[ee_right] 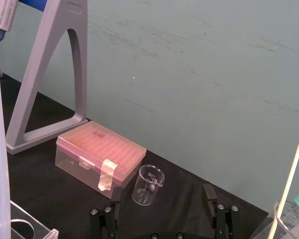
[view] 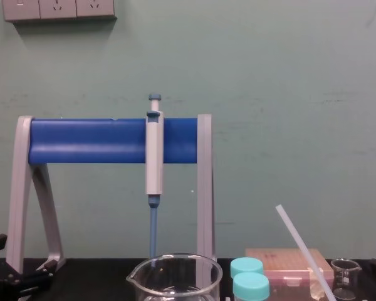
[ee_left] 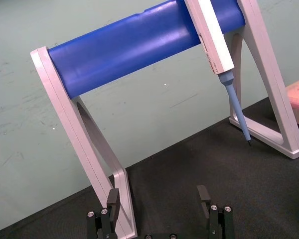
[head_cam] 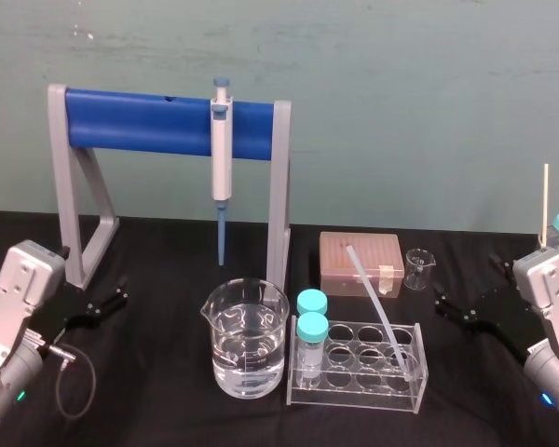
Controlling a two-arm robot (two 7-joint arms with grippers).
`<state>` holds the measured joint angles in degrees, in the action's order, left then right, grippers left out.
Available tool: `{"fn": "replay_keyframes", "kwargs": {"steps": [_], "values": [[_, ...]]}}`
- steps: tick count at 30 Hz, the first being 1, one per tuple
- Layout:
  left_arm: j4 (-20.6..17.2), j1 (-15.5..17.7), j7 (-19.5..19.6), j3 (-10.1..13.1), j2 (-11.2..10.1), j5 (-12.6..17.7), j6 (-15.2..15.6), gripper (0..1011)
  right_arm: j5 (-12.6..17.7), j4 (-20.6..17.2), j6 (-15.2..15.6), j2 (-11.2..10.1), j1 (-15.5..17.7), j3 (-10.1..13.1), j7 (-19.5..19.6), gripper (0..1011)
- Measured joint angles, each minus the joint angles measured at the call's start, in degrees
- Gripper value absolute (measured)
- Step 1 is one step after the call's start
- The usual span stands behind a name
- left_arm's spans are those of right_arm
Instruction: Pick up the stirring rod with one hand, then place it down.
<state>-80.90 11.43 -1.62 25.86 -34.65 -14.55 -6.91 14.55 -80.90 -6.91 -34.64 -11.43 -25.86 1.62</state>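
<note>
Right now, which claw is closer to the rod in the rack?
Right. The right gripper sits just right of the rod; the left gripper is far to its left, past the big beaker.

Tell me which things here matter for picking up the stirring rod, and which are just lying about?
For the job: stirring rod, leaning in the tube rack; right gripper and left gripper, fingers open.
Lying about: pipette on its stand, large beaker, pink box, small beaker, capped vials.
</note>
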Motion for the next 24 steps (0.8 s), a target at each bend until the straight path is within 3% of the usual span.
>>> {"fn": "replay_keyframes", "kwargs": {"steps": [24], "values": [[0.0,0.0,0.0,0.0,0.0,0.0,0.0,1000,0.0,0.0,0.0,0.0,0.0,0.0,0.0,1004]]}}
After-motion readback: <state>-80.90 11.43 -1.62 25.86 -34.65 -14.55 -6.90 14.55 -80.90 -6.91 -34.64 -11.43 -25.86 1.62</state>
